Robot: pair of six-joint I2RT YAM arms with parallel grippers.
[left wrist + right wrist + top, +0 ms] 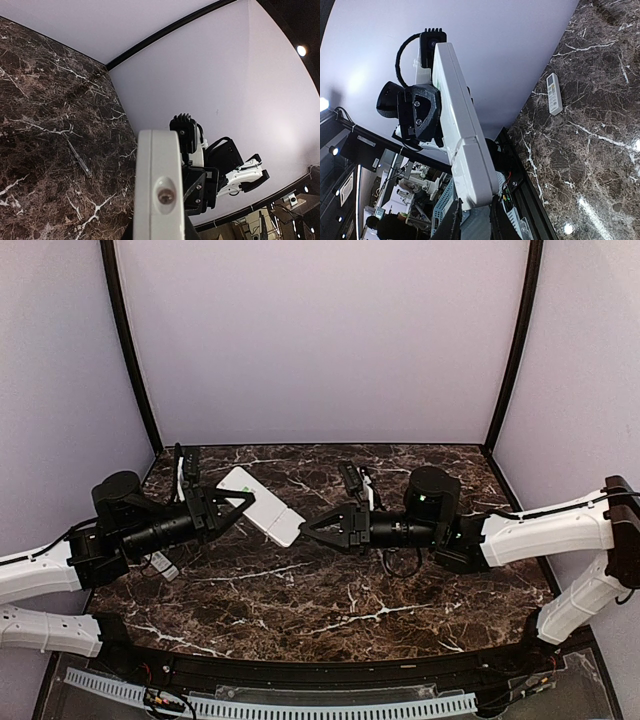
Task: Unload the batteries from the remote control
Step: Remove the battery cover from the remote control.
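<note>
One white remote (262, 505) is in the air between two grippers — the left gripper (236, 508) clamped on one end, the right gripper (308, 527) with jaws set narrow at the other, not yet closed on it. No batteries show, so they are probably inside and none is unloaded yet. No writing is legible.

The front half of the table (330, 610) is open marble between the two arms. The middle is barred: a white remote (262, 505) spans the air between the left gripper (238, 508) and the right gripper (308, 528). A dark camera sits on each arm's wrist. A small white remote (165, 566) lies just beside the left arm (150, 535).
</note>
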